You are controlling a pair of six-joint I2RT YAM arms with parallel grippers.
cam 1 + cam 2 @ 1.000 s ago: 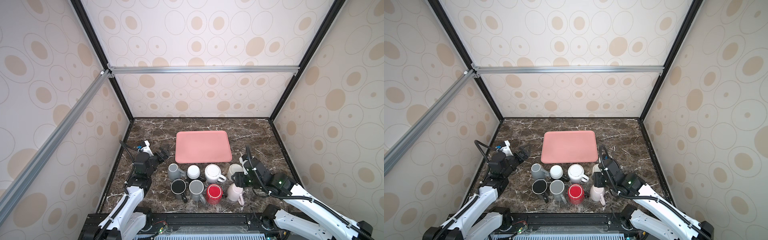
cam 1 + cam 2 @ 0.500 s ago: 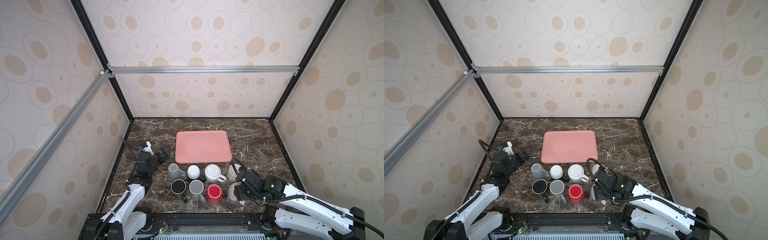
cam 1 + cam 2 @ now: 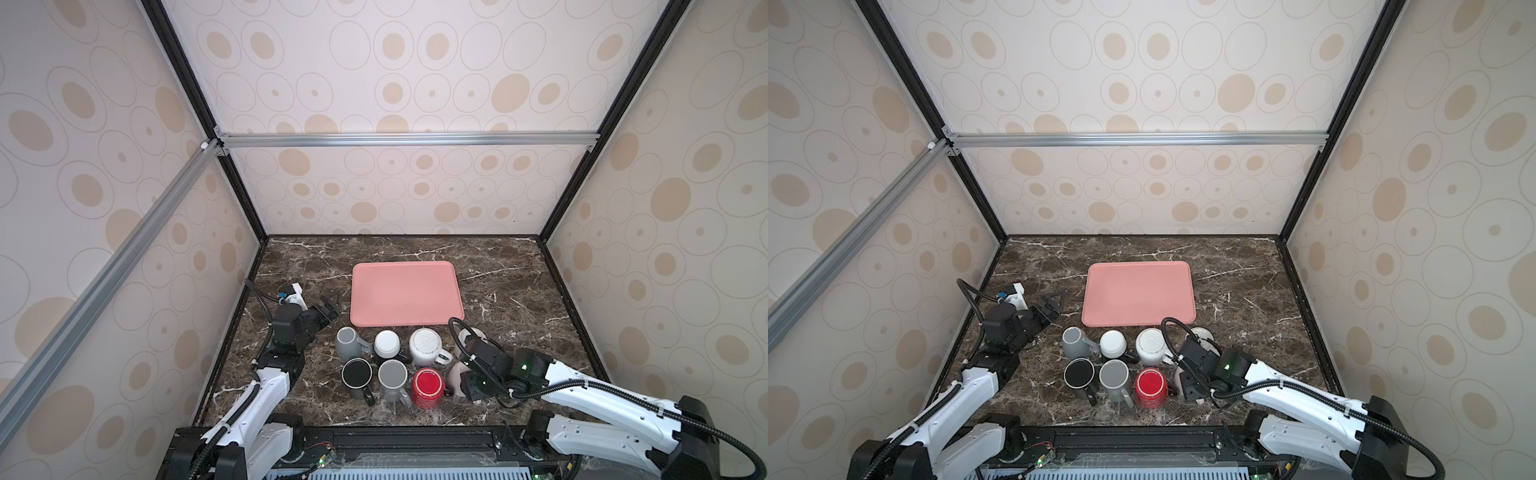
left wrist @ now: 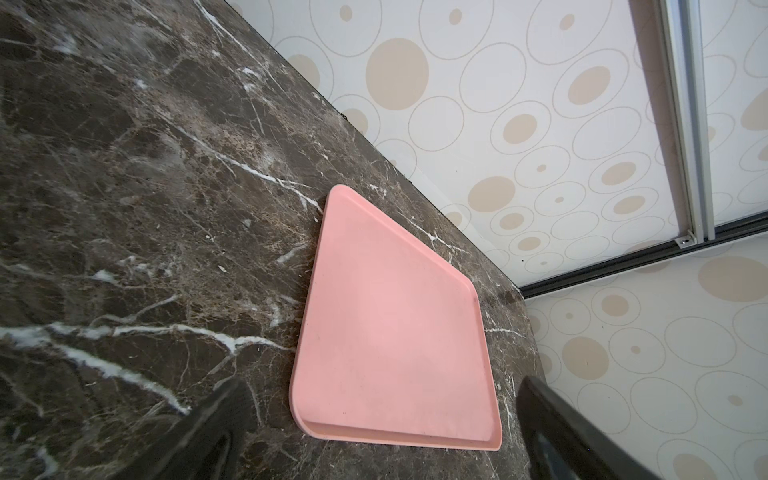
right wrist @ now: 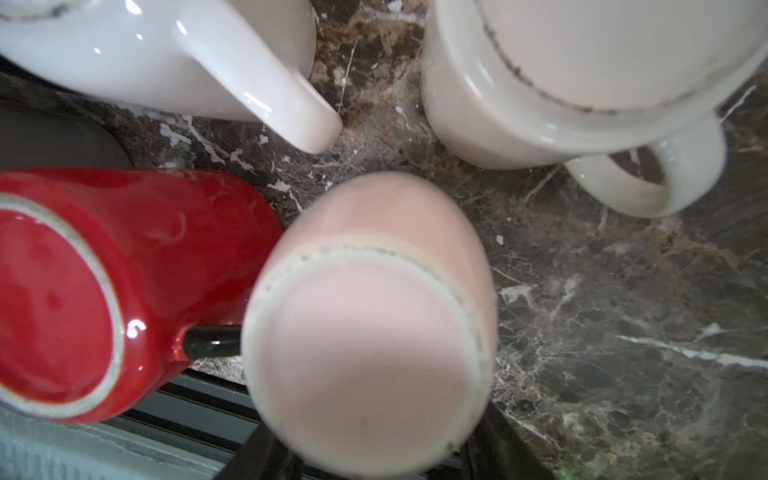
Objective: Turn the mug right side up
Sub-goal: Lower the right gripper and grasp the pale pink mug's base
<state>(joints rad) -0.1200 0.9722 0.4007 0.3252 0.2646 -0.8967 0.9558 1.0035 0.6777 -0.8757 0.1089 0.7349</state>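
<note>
Now right hand [image 3: 462, 381] straddles the inverted pink mug [image 5: 370, 332], grip uncertain; left hand [image 3: 330, 306] stands released.

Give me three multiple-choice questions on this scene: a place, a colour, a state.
1. The flat pink plastic tray lies: A) beyond the ceramic mugs, farther from the arms' bases; B) under the mugs; C) against the back wall.
2. The glossy ceramic mug nearest the right tool is: A) black; B) pale pink; C) grey.
3. The left tool is: A) shut on a mug; B) open and empty; C) shut on the tray.
Answers: A, both top views show it bare behind the cluster; B, its pink base fills the right wrist view; B, its fingers stand wide with nothing between.
</note>
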